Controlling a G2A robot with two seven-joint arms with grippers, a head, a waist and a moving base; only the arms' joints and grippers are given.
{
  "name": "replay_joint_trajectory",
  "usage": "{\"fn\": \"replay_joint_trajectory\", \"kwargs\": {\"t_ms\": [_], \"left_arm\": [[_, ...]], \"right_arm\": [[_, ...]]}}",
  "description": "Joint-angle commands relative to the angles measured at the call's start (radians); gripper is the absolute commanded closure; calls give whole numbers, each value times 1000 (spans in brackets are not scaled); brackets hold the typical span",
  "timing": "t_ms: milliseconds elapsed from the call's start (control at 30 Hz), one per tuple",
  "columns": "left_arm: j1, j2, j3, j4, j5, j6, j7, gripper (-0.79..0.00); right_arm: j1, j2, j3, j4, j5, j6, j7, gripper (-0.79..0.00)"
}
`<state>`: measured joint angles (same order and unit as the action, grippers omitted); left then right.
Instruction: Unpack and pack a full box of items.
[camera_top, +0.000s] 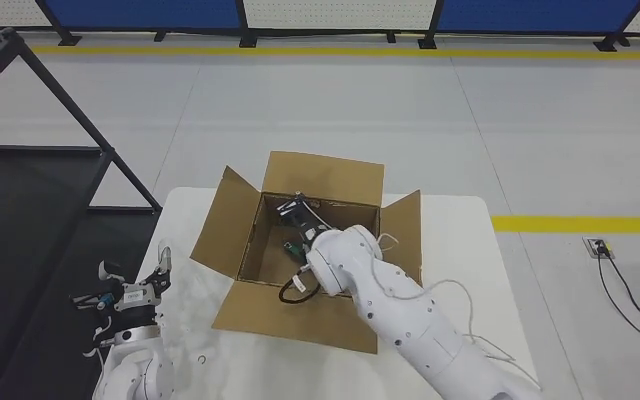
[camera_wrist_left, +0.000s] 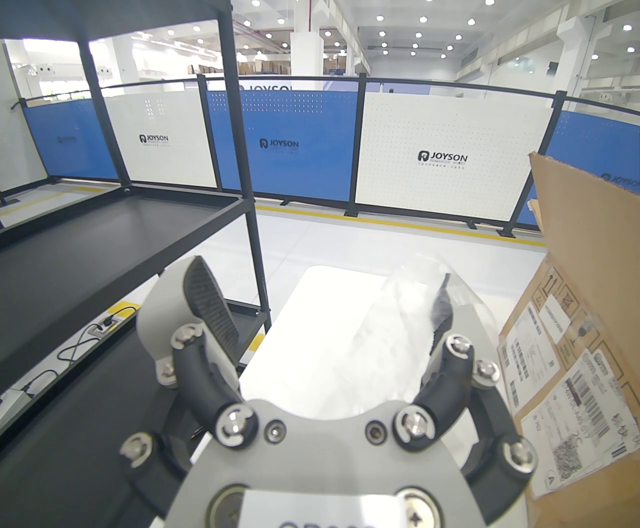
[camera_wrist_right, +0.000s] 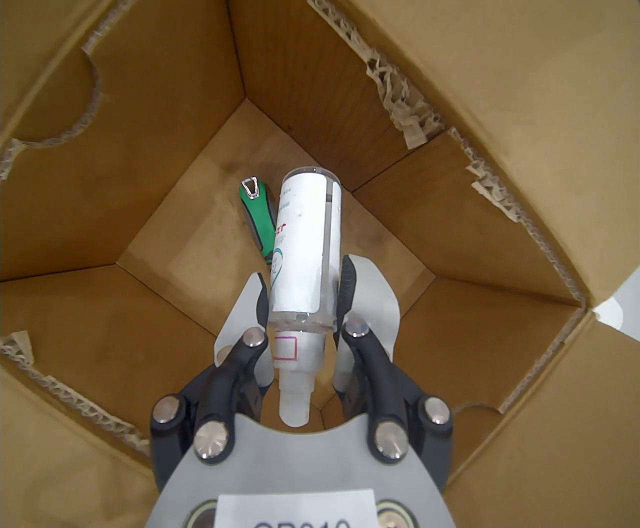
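- While deep inside the box (camera_wrist_right: 165, 150), the right hand (camera_wrist_right: 305, 280) pinches a white bottle (camera_wrist_right: 302, 235), its red-and-green label print illegible.
- Beyond the hand, a green-handled tool (camera_wrist_right: 257, 215) lies by the bottle's far end.
- Left hand (camera_wrist_left: 322, 285): spread over the surface (camera_wrist_left: 300, 340), barcode stickers (camera_wrist_left: 585, 395) beside it.

So the white table (camera_wrist_left: 305, 310) is lying under the left gripper (camera_wrist_left: 320, 280) and stretching out ahead of its jaws. A black metal shelving rack (camera_wrist_left: 125, 225) is standing just off to the left of the jaws, with its uprights rising well above them. Down low on that same side, a power strip (camera_wrist_left: 106, 323) is lying on the floor, as far as I can tell. Well ahead of the jaws, a yellow floor line (camera_wrist_left: 400, 223) is running across. Right behind it, a fence of blue and white perforated panels (camera_wrist_left: 440, 115) is closing off the area.
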<state>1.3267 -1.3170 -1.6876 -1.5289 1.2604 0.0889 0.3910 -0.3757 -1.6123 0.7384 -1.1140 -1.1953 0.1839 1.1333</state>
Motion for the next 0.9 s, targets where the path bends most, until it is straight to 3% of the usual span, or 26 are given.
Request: {"fn": "replay_joint_trajectory", "kwargs": {"t_ms": [0, 367, 433, 500, 867], "left_arm": [[0, 0, 0, 0, 0, 0, 0, -785], [0, 0, 0, 0, 0, 0, 0, -785], [0, 0, 0, 0, 0, 0, 0, -785], [0, 0, 0, 0, 0, 0, 0, -785], [0, 0, 0, 0, 0, 0, 0, -785]], "right_arm": [[21, -10, -8, 67, 13, -16, 2, 0], [122, -83, -57, 352, 100, -110, -82, 0], [135, -94, -59, 385, 115, -124, -93, -52], [146, -103, -61, 416, 124, -134, -96, -240], [179, -131, -57, 499, 133, -151, -108, -299]]}}
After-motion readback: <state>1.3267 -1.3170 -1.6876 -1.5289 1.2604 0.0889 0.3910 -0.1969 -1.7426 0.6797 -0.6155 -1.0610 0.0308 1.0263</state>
